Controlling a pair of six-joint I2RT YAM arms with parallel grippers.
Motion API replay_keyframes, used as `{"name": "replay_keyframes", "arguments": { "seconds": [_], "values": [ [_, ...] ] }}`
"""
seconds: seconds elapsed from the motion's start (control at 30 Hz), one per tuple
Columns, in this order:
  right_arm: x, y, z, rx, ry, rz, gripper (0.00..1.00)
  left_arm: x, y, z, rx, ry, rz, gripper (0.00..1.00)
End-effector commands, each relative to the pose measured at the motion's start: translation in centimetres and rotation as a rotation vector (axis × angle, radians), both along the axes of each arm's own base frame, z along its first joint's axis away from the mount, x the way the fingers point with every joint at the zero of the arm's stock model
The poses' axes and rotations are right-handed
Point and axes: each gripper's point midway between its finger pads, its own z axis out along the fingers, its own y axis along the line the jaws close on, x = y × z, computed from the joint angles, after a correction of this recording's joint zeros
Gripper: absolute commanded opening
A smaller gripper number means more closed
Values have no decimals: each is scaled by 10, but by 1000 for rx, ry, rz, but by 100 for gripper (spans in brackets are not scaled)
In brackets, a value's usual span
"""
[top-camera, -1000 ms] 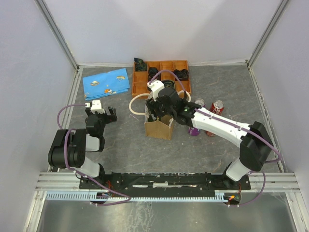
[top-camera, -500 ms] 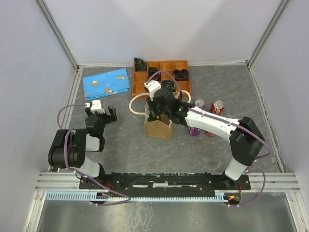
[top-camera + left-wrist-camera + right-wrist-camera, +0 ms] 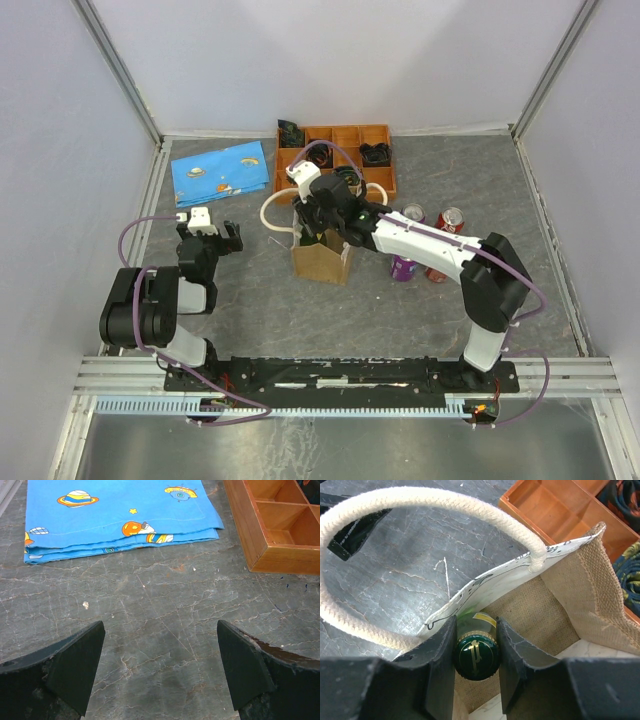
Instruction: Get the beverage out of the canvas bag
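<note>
The canvas bag stands upright mid-table, tan with cream rope handles. My right gripper reaches down into its open top. In the right wrist view the bag's burlap inner wall and one rope handle surround the fingers. The right gripper is shut on the neck of a green glass bottle with a dark green, gold-marked cap; the bottle is still inside the bag. My left gripper is open and empty, low over bare table.
An orange-brown compartment tray sits behind the bag, also in the wrist views. A folded blue space-print cloth lies far left. Purple cans and red cans stand right of the bag.
My right gripper has moved left and a little farther back at the bag's mouth, and the bag has shifted left with it. The left arm has not moved.
</note>
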Motion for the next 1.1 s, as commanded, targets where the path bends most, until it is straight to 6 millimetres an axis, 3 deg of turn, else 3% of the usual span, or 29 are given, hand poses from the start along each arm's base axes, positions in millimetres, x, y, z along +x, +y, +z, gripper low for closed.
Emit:
{"name": "replay_keyframes", "arguments": {
  "seconds": [0.0, 0.37, 0.5, 0.77, 0.97, 1.03, 1.07],
  "values": [
    [15, 32, 73, 159, -132, 69, 0, 4, 2, 13, 38, -48, 1, 99],
    [8, 48, 59, 164, -84, 115, 0, 4, 1, 13, 37, -48, 0, 99],
    [16, 41, 70, 136, -133, 80, 0, 4, 2, 13, 37, -49, 1, 99],
    [32, 35, 119, 117, -286, 62, 0, 4, 2, 12, 37, -47, 1, 99],
    [36, 29, 177, 155, -415, 52, 0, 4, 2, 13, 37, -48, 1, 99],
    [36, 22, 194, 167, -454, 32, 0, 4, 1, 12, 37, -46, 0, 99],
    [34, 8, 216, 185, -507, -6, 0, 4, 2, 13, 38, -48, 2, 99]
  ]
}}
